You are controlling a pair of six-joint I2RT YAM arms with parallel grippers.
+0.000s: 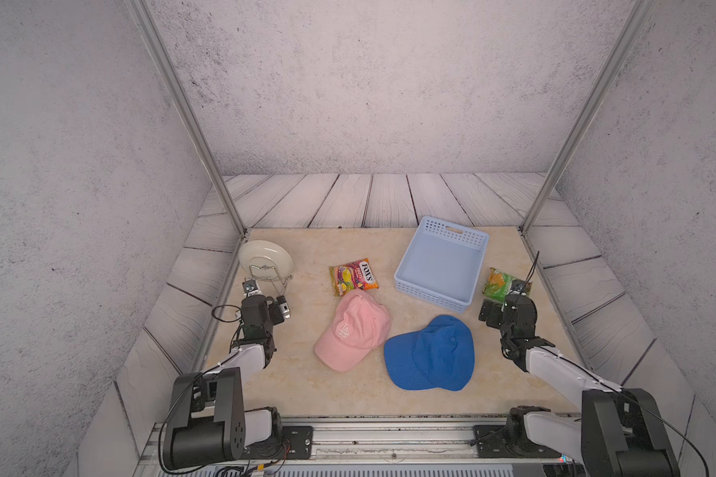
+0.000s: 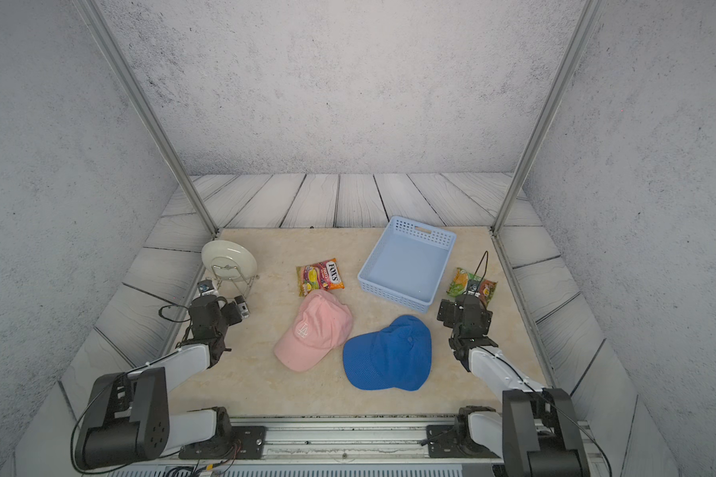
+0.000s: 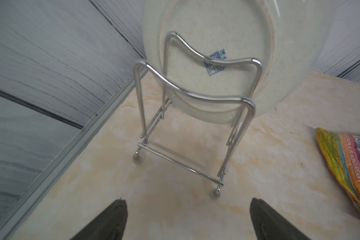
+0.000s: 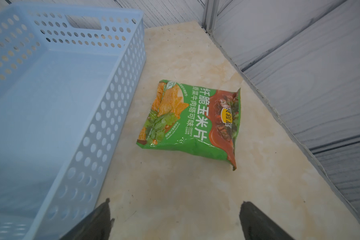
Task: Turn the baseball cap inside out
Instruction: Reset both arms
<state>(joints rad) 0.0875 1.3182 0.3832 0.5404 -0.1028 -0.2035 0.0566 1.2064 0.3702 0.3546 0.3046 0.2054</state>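
Wrist views: left claw [image 3: 186,203], right claw [image 4: 175,202] spread wide, empty; overhead, pink cap [image 1: 352,330] perhaps touching blue cap [image 1: 430,355]

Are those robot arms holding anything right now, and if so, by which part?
Nothing is held. The left fingers stand open before the plate rack, the right fingers open before the chips bag; the pink cap and blue cap lie untouched.

Both top views are looking from high above the near edge of the tabletop [image 1: 298,384] down toward the back wall [image 1: 368,82], sharing nearly the whole scene. The left wrist camera is facing the plate [image 3: 206,41] closely; the right wrist camera is facing the green snack bag [image 4: 195,124] closely, beside the blue basket [image 4: 40,93].
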